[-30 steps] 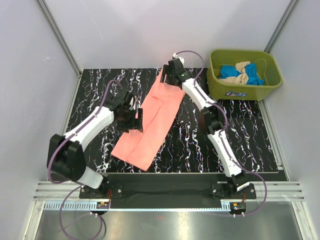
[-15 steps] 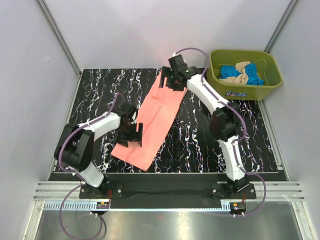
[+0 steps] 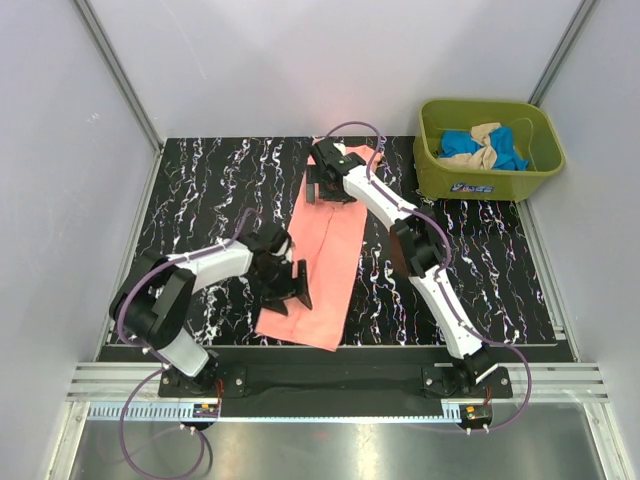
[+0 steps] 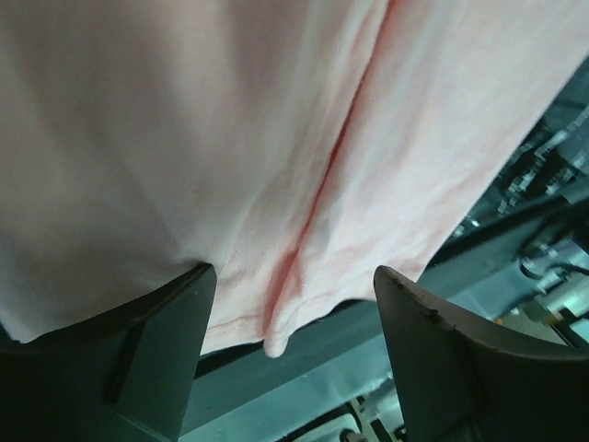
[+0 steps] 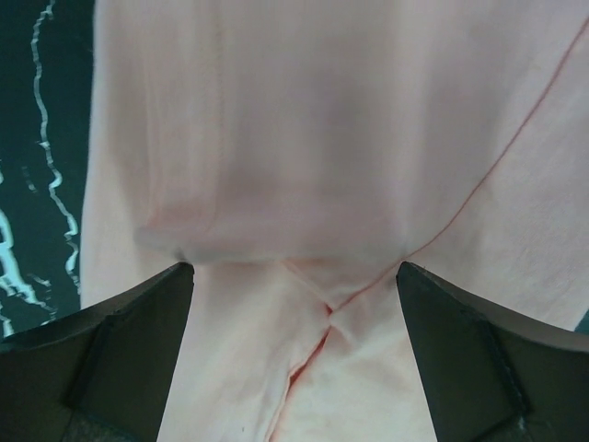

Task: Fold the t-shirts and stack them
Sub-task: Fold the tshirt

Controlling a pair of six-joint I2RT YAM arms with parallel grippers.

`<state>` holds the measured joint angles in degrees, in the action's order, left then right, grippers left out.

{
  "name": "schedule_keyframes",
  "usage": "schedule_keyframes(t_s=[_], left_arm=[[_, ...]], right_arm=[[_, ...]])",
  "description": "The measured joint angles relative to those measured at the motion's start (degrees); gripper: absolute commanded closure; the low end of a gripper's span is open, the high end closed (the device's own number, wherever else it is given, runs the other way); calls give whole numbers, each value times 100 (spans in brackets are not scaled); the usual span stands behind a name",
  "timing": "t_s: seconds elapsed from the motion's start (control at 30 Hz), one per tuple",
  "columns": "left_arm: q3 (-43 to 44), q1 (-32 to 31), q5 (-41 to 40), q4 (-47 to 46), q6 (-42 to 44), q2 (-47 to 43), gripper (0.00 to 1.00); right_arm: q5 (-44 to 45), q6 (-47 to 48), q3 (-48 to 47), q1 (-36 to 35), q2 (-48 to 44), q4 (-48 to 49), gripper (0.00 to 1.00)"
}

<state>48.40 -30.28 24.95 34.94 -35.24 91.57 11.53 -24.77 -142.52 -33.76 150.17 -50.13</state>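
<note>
Salmon-pink cloth t-shirt (image 3: 328, 255) lay folded into a long narrow strip on the black white-veined marble-pattern counter (image 3: 200, 185), running from far centre down to the near edge, with a seam line along it. Left gripper (image 3: 290, 285) sat at the strip's near-left edge, jaws spread wide; in the left wrist view the hem lay between its fingers (image 4: 166, 341), contact unclear. Right gripper (image 3: 322, 188) was over the strip's far end, jaws also wide apart, nothing clamped, cloth filling the right wrist view between its fingers (image 5: 138, 341). Olive-green rectangular plastic tub (image 3: 480, 186) stood at the far right, well apart from the strip, holding a crumpled bright blue cloth tee (image 3: 508, 156) and a beige-tan cloth tee (image 3: 485, 140).
</note>
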Motion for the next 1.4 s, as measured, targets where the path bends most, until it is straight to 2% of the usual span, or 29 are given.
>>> schedule_keyframes(t_s=[0.23, 0.43, 0.57, 0.7, 0.87, 0.97, 1.03, 1.13, 1.17, 1.27, 1.33, 1.37, 1.4], left_arm=[[-96, -922, 717, -988, -929, 216, 23], [-256, -1091, 968, -1880, -1624, 236, 22], [120, -1091, 822, -1628, -1591, -11, 21], [1025, -1034, 431, -1036, -1239, -498, 22], [1794, -376, 26, -645, -728, -1102, 31], [1840, 243, -111, -514, -468, -1233, 42], [1810, 584, -160, -444, -354, -1222, 44], [1744, 817, -190, -407, -245, -1220, 46], [1729, 835, -192, -417, -225, -1220, 47], [1615, 846, -153, -518, -203, -1204, 46], [1539, 852, -68, -623, -205, -1132, 48], [1515, 861, 4, -702, -210, -1036, 49], [1506, 870, 72, -798, -221, -920, 51]], right_arm=[[20, 461, -173, 92, 216, -9, 0], [-352, 994, -741, 240, 616, 203, 0], [-586, 1342, -898, 330, 734, 564, 0], [-715, 1473, -909, 393, 719, 756, 0], [-710, 1394, -824, 457, 345, 514, 0], [-820, 1202, -192, 503, -501, 199, 0], [-914, 1067, 656, 538, -1421, 107, 3], [-1167, 824, 2496, 577, -3082, 313, 20], [-1287, 732, 3112, 581, -3633, 385, 33], [-1698, 422, 4553, 542, -4994, 575, 40], [-2017, 197, 5482, 435, -5740, 881, 51], [-2149, 68, 5901, 334, -5995, 1054, 61], [-2306, -42, 6290, 195, -6172, 1196, 64]])
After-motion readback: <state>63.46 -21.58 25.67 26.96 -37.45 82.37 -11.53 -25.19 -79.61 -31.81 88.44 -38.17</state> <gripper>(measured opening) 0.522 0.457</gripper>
